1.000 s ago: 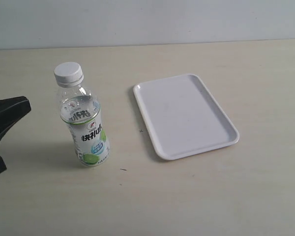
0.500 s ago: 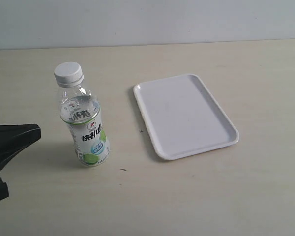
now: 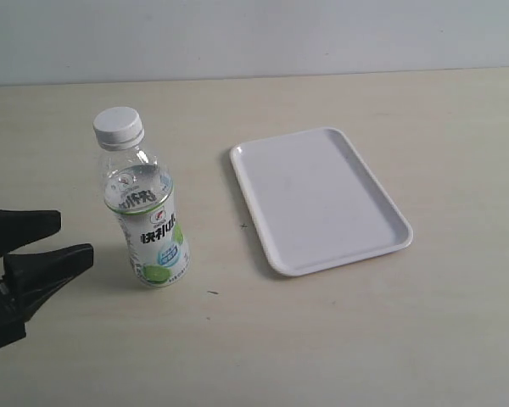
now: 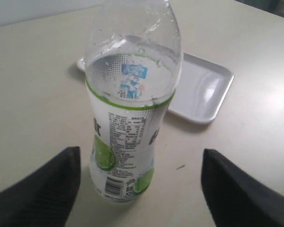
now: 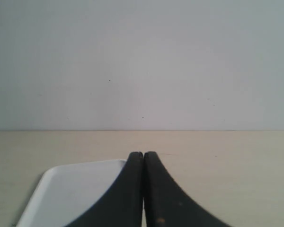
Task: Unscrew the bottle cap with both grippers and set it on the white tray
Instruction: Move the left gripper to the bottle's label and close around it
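The bottle (image 3: 146, 212) stands upright on the left part of the table, with the white bottle cap (image 3: 118, 125) screwed on top. My left gripper (image 3: 68, 239) is open just left of the bottle's lower half, not touching it. In the left wrist view the bottle (image 4: 130, 118) stands just ahead of the spread black fingers (image 4: 52, 184), and its cap is out of frame. The white tray (image 3: 318, 199) lies to the right of the bottle with nothing on it. My right gripper (image 5: 143, 154) is shut on nothing, near the tray (image 5: 71, 189); it is outside the exterior view.
The pale wooden table (image 3: 365, 339) ends at a grey wall (image 3: 254, 34) behind. A bare strip of table separates bottle and tray.
My left gripper has gone from shut to open, and its fingers have moved right, closer to the bottle. Bottle, cap and tray have not moved.
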`<state>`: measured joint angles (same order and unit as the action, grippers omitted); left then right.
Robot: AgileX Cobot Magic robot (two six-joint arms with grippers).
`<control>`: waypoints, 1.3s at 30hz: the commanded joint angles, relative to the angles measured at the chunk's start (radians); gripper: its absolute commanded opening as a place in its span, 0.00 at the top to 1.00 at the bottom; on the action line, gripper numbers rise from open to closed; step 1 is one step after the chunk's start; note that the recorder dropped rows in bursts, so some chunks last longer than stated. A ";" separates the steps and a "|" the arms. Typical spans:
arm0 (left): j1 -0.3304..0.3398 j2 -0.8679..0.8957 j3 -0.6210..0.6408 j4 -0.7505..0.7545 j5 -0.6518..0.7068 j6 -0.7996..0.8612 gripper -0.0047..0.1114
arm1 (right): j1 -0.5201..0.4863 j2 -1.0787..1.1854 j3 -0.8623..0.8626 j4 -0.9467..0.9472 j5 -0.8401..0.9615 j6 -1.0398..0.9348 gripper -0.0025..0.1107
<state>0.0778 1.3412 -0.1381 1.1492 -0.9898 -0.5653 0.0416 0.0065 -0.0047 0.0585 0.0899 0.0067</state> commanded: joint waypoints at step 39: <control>-0.071 0.573 -0.199 -0.107 -0.160 0.408 0.19 | -0.006 -0.007 0.005 0.003 -0.004 -0.007 0.98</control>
<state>0.0121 1.8949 -0.3349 1.0413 -1.1087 -0.2244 0.0416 0.0065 -0.0047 0.0585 0.0899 0.0067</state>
